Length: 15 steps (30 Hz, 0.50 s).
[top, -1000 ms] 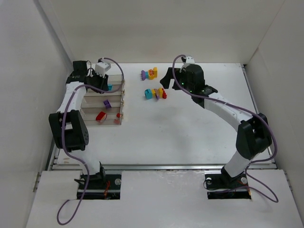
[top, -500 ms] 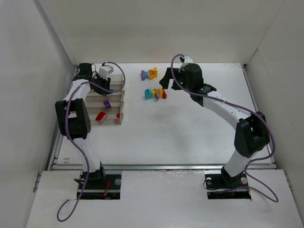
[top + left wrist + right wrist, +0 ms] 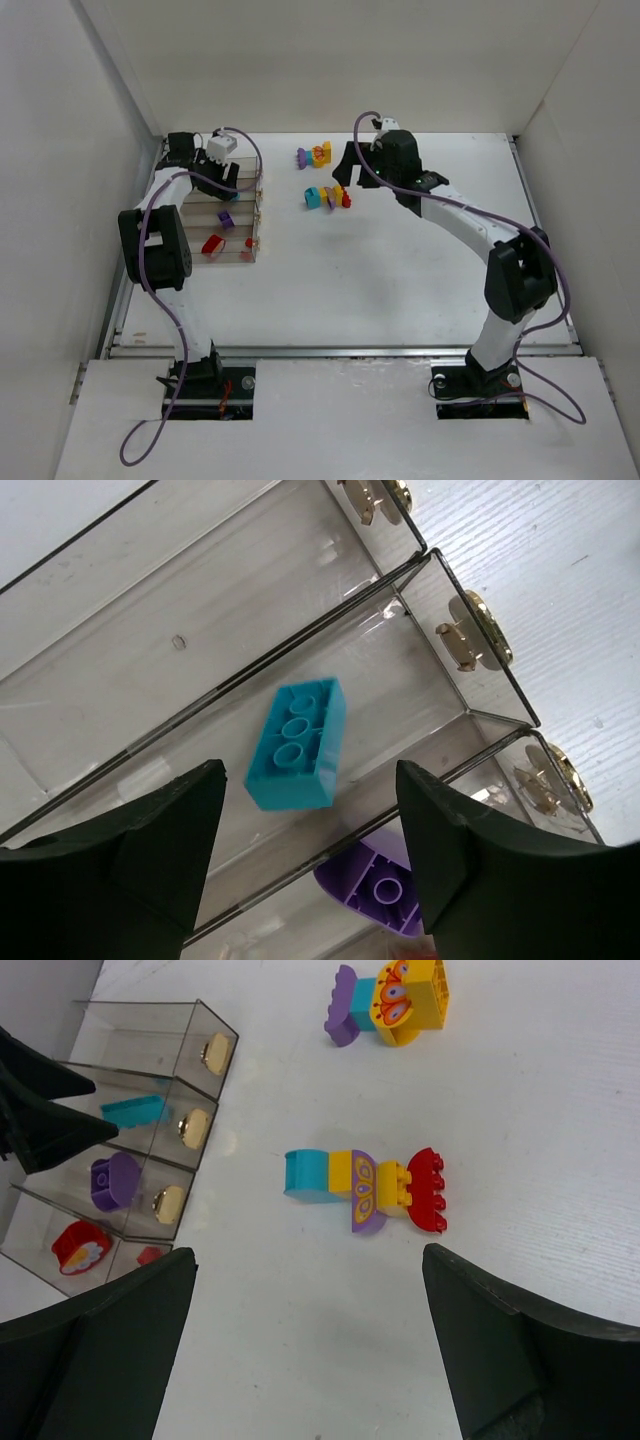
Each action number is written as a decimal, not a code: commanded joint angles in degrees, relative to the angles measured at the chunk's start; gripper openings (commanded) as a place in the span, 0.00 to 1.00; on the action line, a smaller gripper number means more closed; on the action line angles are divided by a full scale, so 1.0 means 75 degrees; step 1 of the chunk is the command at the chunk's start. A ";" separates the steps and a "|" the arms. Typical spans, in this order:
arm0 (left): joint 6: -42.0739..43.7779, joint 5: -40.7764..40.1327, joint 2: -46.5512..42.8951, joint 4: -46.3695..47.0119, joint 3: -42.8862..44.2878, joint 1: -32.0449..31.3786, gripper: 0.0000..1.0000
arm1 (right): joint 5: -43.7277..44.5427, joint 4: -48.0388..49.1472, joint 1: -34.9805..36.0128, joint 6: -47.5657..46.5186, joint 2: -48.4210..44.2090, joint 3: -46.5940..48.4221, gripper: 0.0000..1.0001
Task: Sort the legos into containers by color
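Cyan brick [image 3: 297,745] in clear bin [image 3: 392,685] under wide-apart left tool [image 3: 308,770]; right tool [image 3: 308,1255] also apart.

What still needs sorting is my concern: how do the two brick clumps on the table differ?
The far clump shows purple, teal and yellow pieces; the near clump adds a red end piece. The near clump is a longer row; the far clump is shorter and chunkier. Both mix colours and lie on the table, outside the bins.
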 commanded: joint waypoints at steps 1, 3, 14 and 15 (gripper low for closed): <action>-0.0093 -0.0104 -0.0152 -0.0091 0.0375 0.0044 0.68 | -0.0105 -0.0055 -0.0017 0.0009 -0.0009 0.0385 1.00; 0.0070 -0.0210 -0.0152 -0.0091 0.0375 0.0044 0.71 | -0.0034 -0.0125 -0.0017 0.0009 0.0143 0.0467 1.00; -0.0105 0.0294 -0.1206 0.0003 0.0375 0.0044 0.72 | 0.0493 -0.2151 -0.0017 -0.0424 0.1442 0.2095 1.00; -0.0012 0.0294 -0.1288 0.0003 0.0375 0.0044 0.72 | 0.0354 -0.2233 -0.0087 -0.0529 0.1514 0.2189 1.00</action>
